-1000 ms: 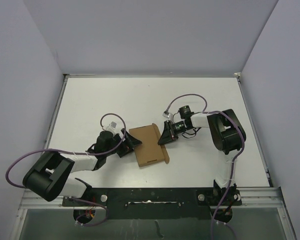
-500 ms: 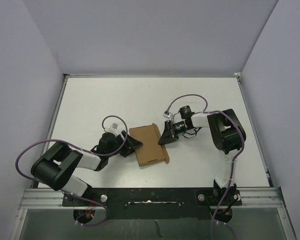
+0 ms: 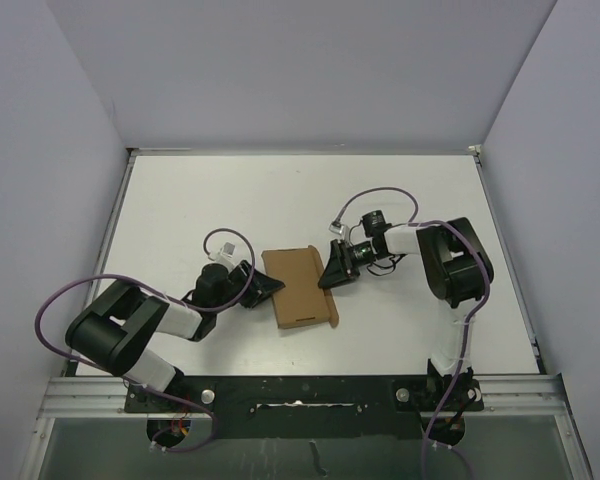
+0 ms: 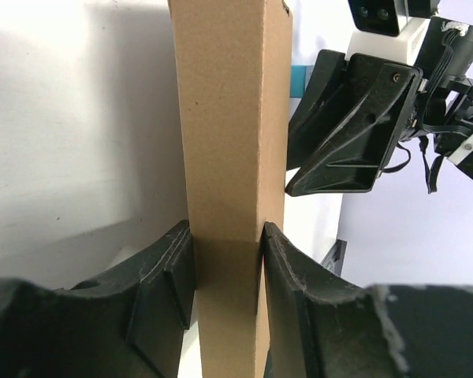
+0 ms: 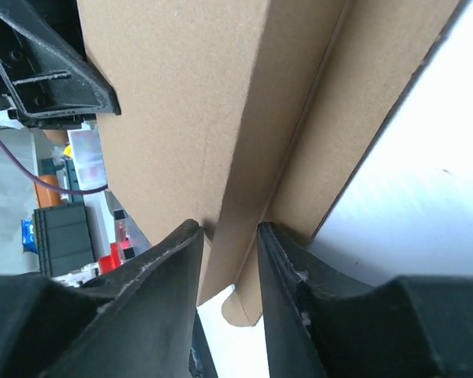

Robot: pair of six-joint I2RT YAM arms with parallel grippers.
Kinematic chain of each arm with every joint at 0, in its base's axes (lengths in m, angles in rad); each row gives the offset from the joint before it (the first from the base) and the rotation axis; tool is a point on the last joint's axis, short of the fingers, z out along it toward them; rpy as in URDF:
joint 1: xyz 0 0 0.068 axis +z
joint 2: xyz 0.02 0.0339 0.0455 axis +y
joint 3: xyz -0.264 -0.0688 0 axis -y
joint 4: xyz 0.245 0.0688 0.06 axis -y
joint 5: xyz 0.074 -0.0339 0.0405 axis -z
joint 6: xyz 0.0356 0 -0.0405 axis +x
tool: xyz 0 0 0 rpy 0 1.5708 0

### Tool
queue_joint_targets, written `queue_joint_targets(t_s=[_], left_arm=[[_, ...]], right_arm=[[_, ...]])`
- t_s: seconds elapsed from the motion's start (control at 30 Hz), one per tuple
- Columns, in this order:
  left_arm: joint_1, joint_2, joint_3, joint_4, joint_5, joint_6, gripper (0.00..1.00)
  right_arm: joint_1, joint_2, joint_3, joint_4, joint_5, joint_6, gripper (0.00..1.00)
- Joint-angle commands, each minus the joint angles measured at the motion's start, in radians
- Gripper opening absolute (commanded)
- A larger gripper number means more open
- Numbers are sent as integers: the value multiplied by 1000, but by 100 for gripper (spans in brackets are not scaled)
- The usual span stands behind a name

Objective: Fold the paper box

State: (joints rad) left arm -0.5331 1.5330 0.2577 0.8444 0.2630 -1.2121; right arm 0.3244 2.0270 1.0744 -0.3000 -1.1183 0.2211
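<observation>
The paper box [image 3: 300,287] is a slim brown cardboard box lying flat on the white table, between the two arms. My left gripper [image 3: 276,288] is shut on its left edge. In the left wrist view both black fingers [image 4: 173,268] press against the box [image 4: 229,118], one on each face. My right gripper [image 3: 329,273] is at the box's right edge. In the right wrist view its jaws [image 5: 227,232] stand apart, astride a side wall of the box [image 5: 181,94], with a rounded flap tab [image 5: 248,303] showing below them.
The white table [image 3: 280,200] is enclosed by grey walls at the back and sides. A black rail [image 3: 300,385] runs along the near edge, by the arm bases. Purple cables [image 3: 375,198] loop over both arms.
My left gripper has closed onto the box's left edge, and its arm has drawn in. The right gripper's jaws have parted. The box has turned slightly more upright.
</observation>
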Motion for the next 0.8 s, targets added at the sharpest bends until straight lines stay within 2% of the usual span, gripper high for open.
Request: queue_joint_targets(t_s=[0.0,0.1,0.27,0.43,0.57,0.67,0.77], left_arm=[[28,-1,-5,86,55,36,24],[58,-49,-5,60,87,47,20],[120,-181,14,-85,137,67,17],[215,-307,54,-237,236,59,14],[310,-339,95,-295,368,37,13],[371,-314,119,-268,485,4,13],[422,-262,146,-218,588,-24,12]], right_arm=[[-9,-96,26,14,-25,-49,37],[-21,-152,33,-4,-54,-92,42],[-34,-255,45,-67,-67,-208,44],[-36,-362,58,-163,-76,-406,45],[-31,-469,32,-198,-70,-578,46],[-17,-572,-36,-185,-82,-763,55],[19,-717,-151,-126,-71,-968,71]])
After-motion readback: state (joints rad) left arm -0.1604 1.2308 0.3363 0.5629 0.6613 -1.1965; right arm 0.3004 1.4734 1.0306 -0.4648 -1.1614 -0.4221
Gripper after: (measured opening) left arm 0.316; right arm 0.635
